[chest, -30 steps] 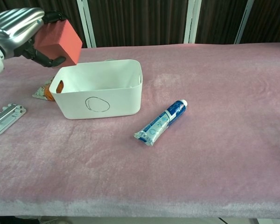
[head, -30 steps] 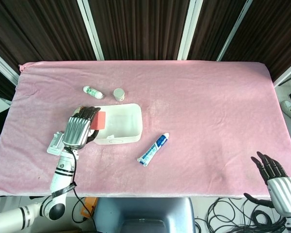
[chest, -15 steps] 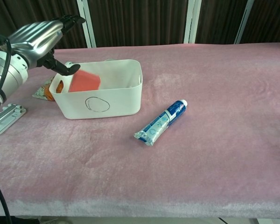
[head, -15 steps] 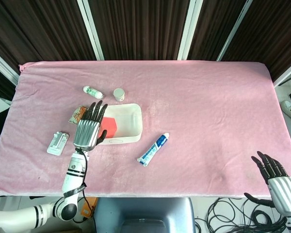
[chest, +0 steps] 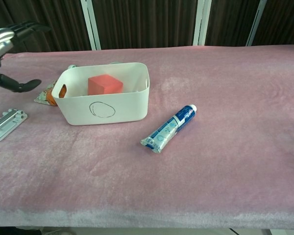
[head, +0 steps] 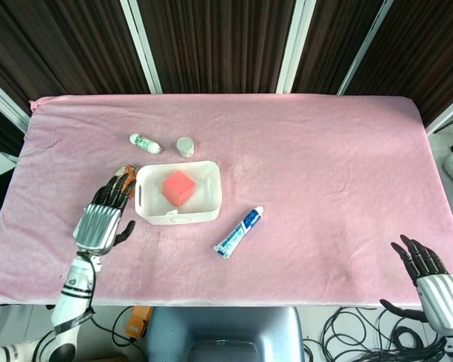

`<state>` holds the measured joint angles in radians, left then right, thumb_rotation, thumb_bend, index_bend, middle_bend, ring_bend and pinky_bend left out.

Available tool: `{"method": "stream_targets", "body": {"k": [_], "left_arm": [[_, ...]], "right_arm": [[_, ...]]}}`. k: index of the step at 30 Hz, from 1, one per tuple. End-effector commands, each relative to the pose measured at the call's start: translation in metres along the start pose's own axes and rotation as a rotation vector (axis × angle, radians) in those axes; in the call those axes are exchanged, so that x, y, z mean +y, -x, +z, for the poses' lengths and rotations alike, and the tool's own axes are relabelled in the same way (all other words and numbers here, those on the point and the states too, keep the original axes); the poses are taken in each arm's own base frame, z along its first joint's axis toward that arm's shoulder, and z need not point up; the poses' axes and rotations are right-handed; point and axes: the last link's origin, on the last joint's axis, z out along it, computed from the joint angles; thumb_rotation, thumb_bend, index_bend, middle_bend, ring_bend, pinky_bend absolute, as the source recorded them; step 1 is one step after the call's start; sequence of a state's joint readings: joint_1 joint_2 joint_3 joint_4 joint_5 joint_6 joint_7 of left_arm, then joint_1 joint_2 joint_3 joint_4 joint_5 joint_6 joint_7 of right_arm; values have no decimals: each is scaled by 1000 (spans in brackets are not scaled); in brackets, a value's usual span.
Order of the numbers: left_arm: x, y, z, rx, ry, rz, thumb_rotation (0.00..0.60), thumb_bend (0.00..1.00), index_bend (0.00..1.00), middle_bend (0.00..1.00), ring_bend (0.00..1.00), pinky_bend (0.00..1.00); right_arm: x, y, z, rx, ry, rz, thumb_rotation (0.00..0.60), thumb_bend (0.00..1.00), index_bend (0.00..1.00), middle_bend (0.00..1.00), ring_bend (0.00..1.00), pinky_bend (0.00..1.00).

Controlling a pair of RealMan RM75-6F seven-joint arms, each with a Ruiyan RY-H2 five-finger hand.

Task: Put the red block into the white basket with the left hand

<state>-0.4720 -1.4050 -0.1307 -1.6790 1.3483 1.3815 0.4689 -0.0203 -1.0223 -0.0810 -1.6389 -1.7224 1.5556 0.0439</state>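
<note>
Red block [head: 178, 186] is sitting inside the white basket [head: 211, 197]. Left hand [head: 100, 218] is hovering beside it, fingers spread, holding nothing. Right hand [head: 429, 280] is idling spread-fingered far off. Toothpaste tube [chest: 168, 129] is lying nearby, blocking nothing.

The left hand [chest: 5, 41] is cut off by the chest view's left edge; only its fingers, thumb and part of its silver back show. The right hand [head: 430, 283] is cropped at the head view's bottom edge. The white basket [chest: 105, 110] wall hides the red block [chest: 104, 84] base. The orange packet [chest: 49, 95] is partly hidden behind the basket.
</note>
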Motion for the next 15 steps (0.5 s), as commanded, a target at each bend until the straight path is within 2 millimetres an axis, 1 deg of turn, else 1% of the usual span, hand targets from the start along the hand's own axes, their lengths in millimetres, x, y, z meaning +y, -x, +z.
{"method": "stream_targets", "body": {"k": [1,3,6,7,9,15], "left_arm": [[-45,-1,-54,-45,-45,44,600,343,0,0,0,168],[-59,4,-75,-80,-76,42,600,345,0,0,0,159],[-74,16,-96,-109,-112,8,600,347,0,0,0,152],[-77,20,-100,-120,-126,1,600,347,0,0,0,150],[-83,24,-104,-162,-115,32,600,348,0,0,0,146],[-87,21,-105,-135,-134,29,600,353,0,0,0,138]], "right_arm": [[-1,2,1,-7,2,-9,600,101,0,0,4,229],[-2,3,3,-9,5,-12,600,101,0,0,4,229],[-2,4,4,-9,14,-16,600,101,0,0,4,229],[-2,4,4,-7,16,-16,600,101,0,0,4,229],[-2,4,5,-2,16,-17,600,101,0,0,4,229],[-3,6,2,-8,9,-26,600,101,0,0,4,229]]}}
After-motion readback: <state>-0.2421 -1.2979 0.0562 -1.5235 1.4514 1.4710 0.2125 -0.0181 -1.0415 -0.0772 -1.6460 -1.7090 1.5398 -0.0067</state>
